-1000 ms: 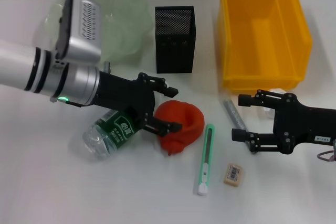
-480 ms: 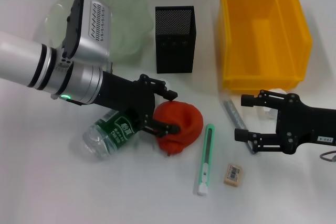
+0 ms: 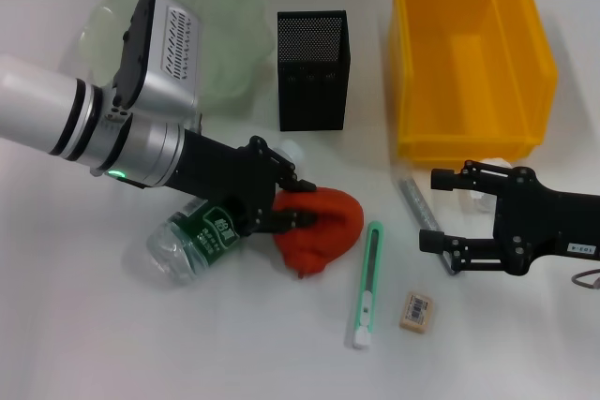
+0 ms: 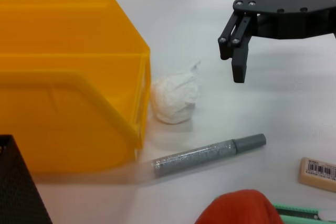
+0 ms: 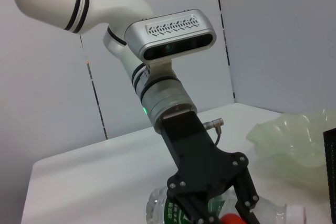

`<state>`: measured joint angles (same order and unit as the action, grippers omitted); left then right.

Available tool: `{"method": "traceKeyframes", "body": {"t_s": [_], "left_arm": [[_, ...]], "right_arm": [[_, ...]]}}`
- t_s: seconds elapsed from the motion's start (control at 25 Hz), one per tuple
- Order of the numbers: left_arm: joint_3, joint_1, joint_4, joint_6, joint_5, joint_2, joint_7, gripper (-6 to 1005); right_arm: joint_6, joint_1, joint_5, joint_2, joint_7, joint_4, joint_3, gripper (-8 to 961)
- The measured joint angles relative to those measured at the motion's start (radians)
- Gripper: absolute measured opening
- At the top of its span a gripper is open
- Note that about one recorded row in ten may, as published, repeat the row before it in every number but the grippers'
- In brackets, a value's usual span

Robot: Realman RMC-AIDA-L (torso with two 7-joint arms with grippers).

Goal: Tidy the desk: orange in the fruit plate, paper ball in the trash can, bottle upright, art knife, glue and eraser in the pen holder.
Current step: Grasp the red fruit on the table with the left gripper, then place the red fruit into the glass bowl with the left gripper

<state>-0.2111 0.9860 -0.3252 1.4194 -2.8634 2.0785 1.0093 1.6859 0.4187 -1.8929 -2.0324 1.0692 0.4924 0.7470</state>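
Since a second ago the left hand [image 3: 298, 201] has pushed forward and its fingers have drawn in onto the orange [image 3: 321, 226], the one red-orange lump lying on the white table [image 3: 112, 344] just beside the bottle [image 3: 202, 236]; the fingertips now press its near edge, where earlier they stood spread around it. The right hand [image 3: 433, 209] has barely shifted and hangs with its fingers spread apart, gripping nothing, over the grey glue stick [image 3: 418, 206]. Everything else lies as before. Counted: one bottle, on its side with a green label, partly under the left arm; one pale green fruit plate [image 3: 232, 44] at the far left; one black mesh pen holder [image 3: 313, 70] standing beside it; one yellow bin [image 3: 469, 49] to the right; one white paper ball [image 4: 176, 98] touching or nearly touching the bin's front wall; one glue stick lying flat near it; one green art knife [image 3: 367, 285] between the orange and the right hand; one eraser [image 3: 417, 311] with a barcode, just beside the knife's lower end.
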Motion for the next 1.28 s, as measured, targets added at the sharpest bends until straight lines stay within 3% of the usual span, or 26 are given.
{"method": "traceKeyframes", "body": {"t_s": [0.52,0.76,0.88,0.92,0.96,1.0,1.16,1.2,1.28], "left_arm": [[-0.002,-0.01,-0.007,0.04,0.067,-0.003,0.0,132],[-0.002,-0.057,-0.073,0.145,0.21,-0.008,-0.001,100],[-0.002,-0.057,-0.073,0.145,0.21,-0.008,-0.001,82],[-0.002,-0.091,-0.113,0.193,0.296,-0.01,-0.004,77],[-0.002,-0.091,-0.113,0.193,0.296,-0.01,-0.004,71],[-0.002,-0.149,-0.155,0.241,0.44,-0.013,-0.004,65],[-0.002,-0.174,-0.163,0.247,0.504,-0.014,-0.004,65],[-0.002,-0.225,-0.168,0.245,0.638,-0.015,-0.005,65],[-0.001,-0.244,-0.166,0.242,0.692,-0.015,-0.006,65]], "right_arm": [[0.0,-0.005,0.0,0.0,0.0,0.0,0.0,827],[0.001,-0.008,0.0,-0.001,-0.006,0.0,0.0,827],[0.001,-0.008,0.0,-0.001,-0.006,0.0,0.001,827],[0.001,-0.008,0.0,-0.002,-0.006,0.0,0.002,827],[0.001,-0.008,0.0,-0.002,-0.006,0.0,0.002,827],[0.002,-0.008,0.0,-0.002,-0.007,0.0,0.004,827],[0.001,-0.008,0.0,-0.002,-0.008,0.0,0.006,826],[0.001,-0.007,0.0,-0.002,-0.008,0.0,0.007,826],[0.001,-0.006,0.0,-0.002,-0.008,0.0,0.008,826]]}}
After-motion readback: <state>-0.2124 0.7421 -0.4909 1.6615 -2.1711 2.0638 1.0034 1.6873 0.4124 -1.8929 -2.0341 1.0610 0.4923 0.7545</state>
